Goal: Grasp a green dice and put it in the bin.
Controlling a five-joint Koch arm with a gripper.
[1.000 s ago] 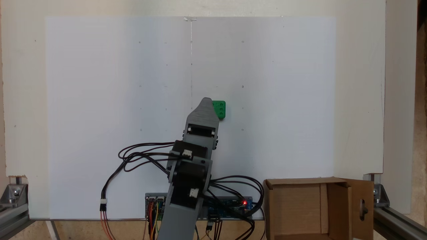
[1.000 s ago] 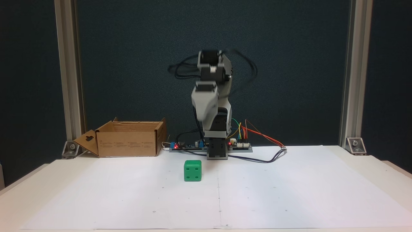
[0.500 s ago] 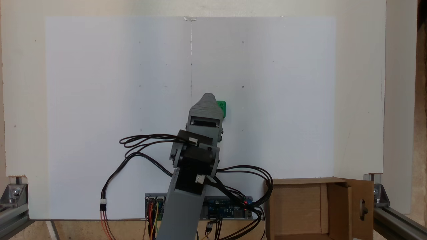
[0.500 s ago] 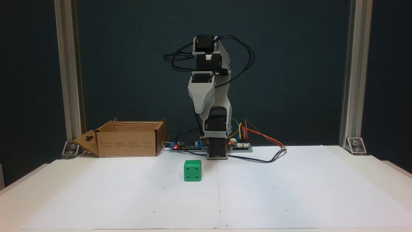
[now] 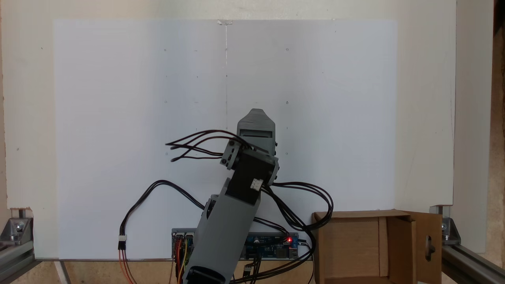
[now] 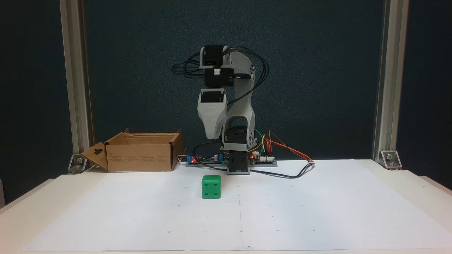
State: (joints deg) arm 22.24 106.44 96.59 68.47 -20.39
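Arm: bent over, gripper pointing down, well above green dice.
Claw: one tip visible; opening cannot be told; holds nothing.
Dice: on white paper.
Bin: print unreadable.

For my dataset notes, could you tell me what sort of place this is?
Probably a lab or hobby test bench: white paper sheet with marked dots, aluminium frame posts, and bare circuit boards behind the green dice.

- Your grey plastic arm stands raised and folded over at the elbow.
- Your grey tapered gripper hangs pointing down; only one tip shows, so its opening is unreadable.
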